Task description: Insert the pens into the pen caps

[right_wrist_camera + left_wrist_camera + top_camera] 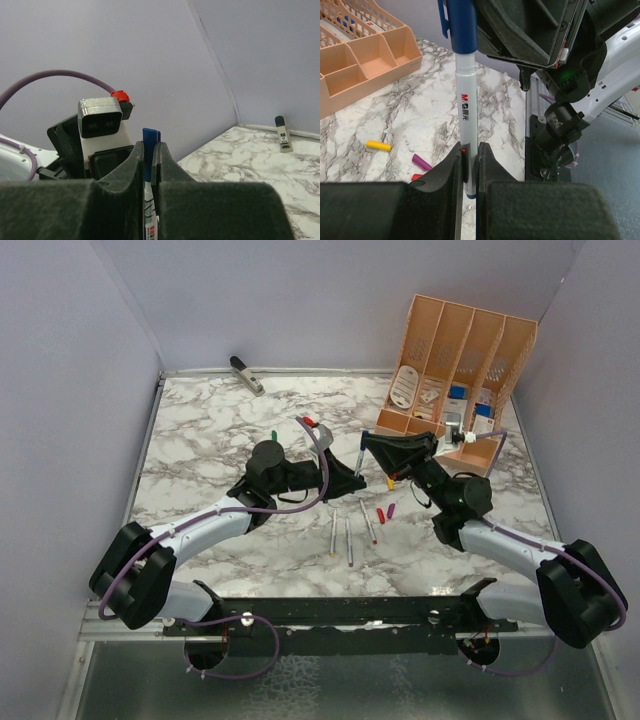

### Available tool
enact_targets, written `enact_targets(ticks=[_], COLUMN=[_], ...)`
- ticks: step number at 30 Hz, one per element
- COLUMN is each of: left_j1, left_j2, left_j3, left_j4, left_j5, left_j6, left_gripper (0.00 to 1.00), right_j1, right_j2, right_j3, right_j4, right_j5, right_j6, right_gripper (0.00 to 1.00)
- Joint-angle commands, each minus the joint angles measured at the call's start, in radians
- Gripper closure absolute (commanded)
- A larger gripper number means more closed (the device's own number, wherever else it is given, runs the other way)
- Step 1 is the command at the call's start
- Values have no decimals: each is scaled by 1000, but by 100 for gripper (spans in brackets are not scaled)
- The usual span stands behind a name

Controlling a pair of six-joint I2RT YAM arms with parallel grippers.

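Lavender walls are closing in a marble-patterned table. A peach desk organizer is sitting at about 1 o'clock, and a grey-black stapler-like object is lying at 11 o'clock by the back wall.

At the centre the two arms are meeting. The left gripper is clamping the lower barrel of a silver-grey pen and standing it upright, top end pointing to 12 o'clock in the left wrist view. That is giving the other arm a steady post to work against. The right gripper is pinching the blue cap between closed fingers directly over that pen, so cap and barrel are lining up on one axis. Seen from the left wrist, the blue cap is already covering the pen's top end; whether it is pressed fully home I cannot tell.

Three more pens are lying side by side at 6 o'clock from the grippers. A red cap and a magenta cap are resting just to their 3 o'clock side, and a yellow cap is lying near them. A green cap is sitting apart at 10 o'clock from the meeting point. All of these are lying loose on the marble within either arm's reach, so I am judging that most of the task is still waiting.
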Motion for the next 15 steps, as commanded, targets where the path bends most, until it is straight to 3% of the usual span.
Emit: enact_targets(ticks=[1, 11, 15], left_j1=[-4, -4, -3], left_j2=[-18, -56, -102], left_j3=[22, 37, 33], left_j4=[46, 95, 95], left_j5=[-49, -120, -210], left_j6=[1, -24, 8], left_gripper=[100, 100, 100], right_j1=[12, 38, 98], right_j2=[-21, 51, 60], right_j3=[-27, -62, -53], right_j4=[-50, -65, -168], right_j5=[-36, -44, 9], right_j6=[1, -11, -104], right_gripper=[99, 99, 99])
